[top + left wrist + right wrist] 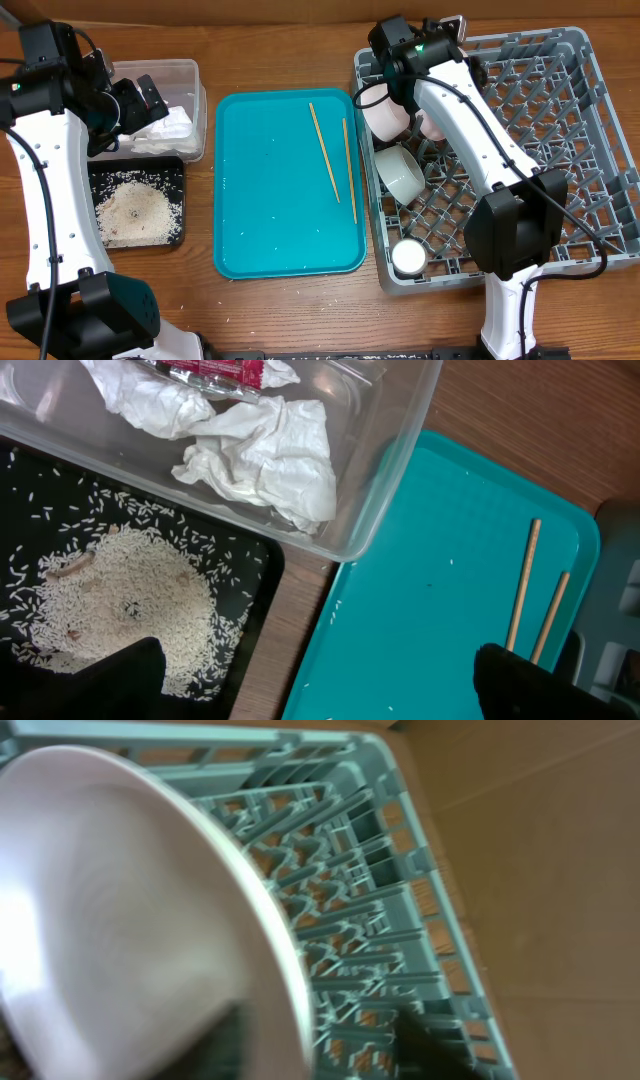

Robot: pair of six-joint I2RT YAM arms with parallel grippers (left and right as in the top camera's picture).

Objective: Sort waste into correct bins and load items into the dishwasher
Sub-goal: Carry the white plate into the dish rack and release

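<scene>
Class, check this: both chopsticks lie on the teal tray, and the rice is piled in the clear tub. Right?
No. The rice is piled in the black tray, not the clear tub; the overhead view shows it. Both chopsticks do lie on the teal tray.

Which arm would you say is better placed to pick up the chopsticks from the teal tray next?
Probably the left: the left gripper is open and empty near the teal tray, chopsticks in its wrist view, whereas the right gripper is busy with a cup at the rack.
</scene>
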